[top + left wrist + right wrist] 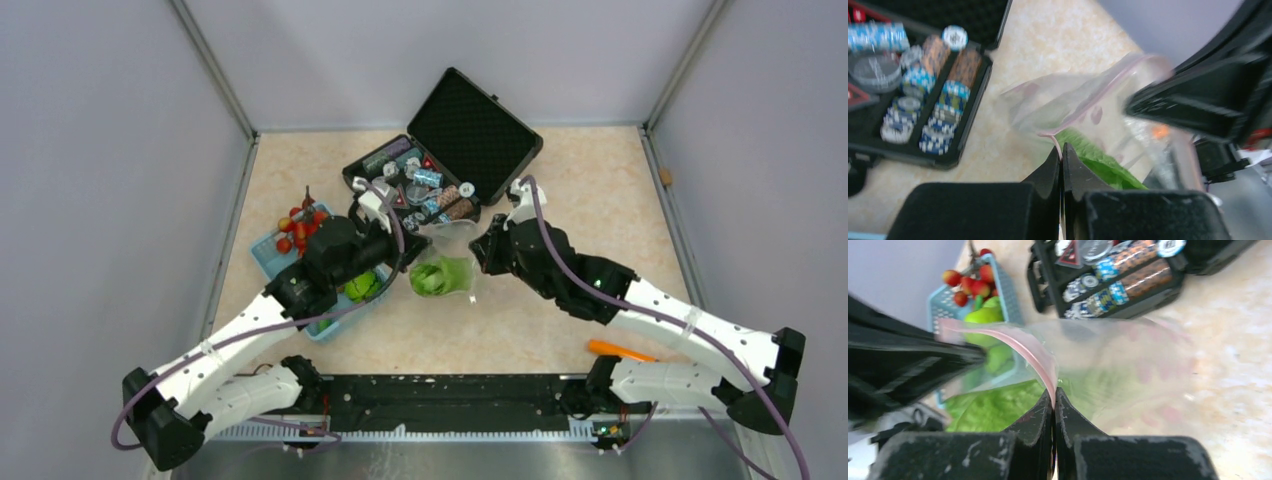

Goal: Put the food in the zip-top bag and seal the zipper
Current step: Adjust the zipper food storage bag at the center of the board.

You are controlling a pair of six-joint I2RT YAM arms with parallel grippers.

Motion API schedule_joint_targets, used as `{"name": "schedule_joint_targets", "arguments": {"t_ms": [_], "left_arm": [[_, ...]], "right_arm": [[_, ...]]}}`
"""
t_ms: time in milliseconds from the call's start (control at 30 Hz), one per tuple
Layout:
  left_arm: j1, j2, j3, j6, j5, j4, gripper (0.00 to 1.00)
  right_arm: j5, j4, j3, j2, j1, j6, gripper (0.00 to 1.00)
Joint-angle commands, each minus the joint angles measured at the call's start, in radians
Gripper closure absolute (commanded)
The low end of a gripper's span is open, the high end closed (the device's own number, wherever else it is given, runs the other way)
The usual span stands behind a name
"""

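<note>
Tabletop [560,320] first: the open black case [475,125] sits at twelve o'clock from centre and the light blue basket [262,252] at nine. Dead centre, stretched between my two arms, is the zip-top bag [452,232], with the green leafy ball [437,276] already inside. The green vegetable [983,316] and cherry tomatoes [298,228] lie in the basket. My left gripper [1062,155] has its jaws pinched tight on the pink zipper [1098,97] at the bag's nine o'clock end. The right gripper [1054,397] is clamped on the strip the same way at three. I judge the film light, limp and slippery. The stiffer zipper strip looks like the only sound place to grip, and a hard tug could pull it out of the jaws.
</note>
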Motion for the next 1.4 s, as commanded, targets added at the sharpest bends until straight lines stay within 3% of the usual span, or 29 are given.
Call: {"name": "schedule_joint_targets", "arguments": {"t_ms": [0,100,167,300,433,567,700,800,967,1133,1267,1367], "left_arm": [[0.010,0.021,0.279,0.038,0.103,-0.045,1.00],[0.015,0.076,0.448,0.060,0.103,-0.151,1.00],[0.019,0.104,0.537,0.058,0.071,-0.208,1.00],[0.020,0.149,0.614,0.102,-0.015,-0.287,1.00],[0.020,0.190,0.574,0.101,0.030,-0.253,1.00],[0.020,0.216,0.527,0.076,0.033,-0.199,1.00],[0.020,0.231,0.482,0.055,0.062,-0.089,1.00],[0.021,0.247,0.495,0.062,0.095,-0.032,1.00],[0.020,0.267,0.529,0.118,0.084,-0.015,1.00],[0.021,0.328,0.529,0.138,0.055,-0.057,1.00],[0.021,0.325,0.468,0.078,0.135,0.067,1.00],[0.021,0.318,0.461,0.062,0.151,0.097,1.00]], "right_arm": [[0.190,-0.150,0.130,0.021,-0.007,-0.090,1.00],[0.234,-0.148,0.145,-0.022,-0.007,-0.140,1.00],[0.166,-0.086,0.145,-0.051,-0.008,-0.233,1.00],[0.105,-0.027,0.173,-0.120,-0.007,-0.261,1.00],[0.101,0.093,0.138,-0.211,-0.008,-0.310,1.00],[0.162,-0.099,0.311,-0.136,-0.007,-0.312,1.00],[0.107,-0.104,0.288,-0.107,-0.007,-0.360,1.00],[0.241,-0.234,0.340,-0.029,-0.007,-0.310,1.00],[0.256,-0.095,0.219,-0.052,-0.008,-0.345,1.00],[0.396,-0.093,0.217,-0.056,-0.009,-0.357,1.00],[0.458,-0.088,0.240,-0.107,-0.010,-0.389,1.00],[0.413,-0.040,0.221,-0.143,-0.010,-0.465,1.00]]}}
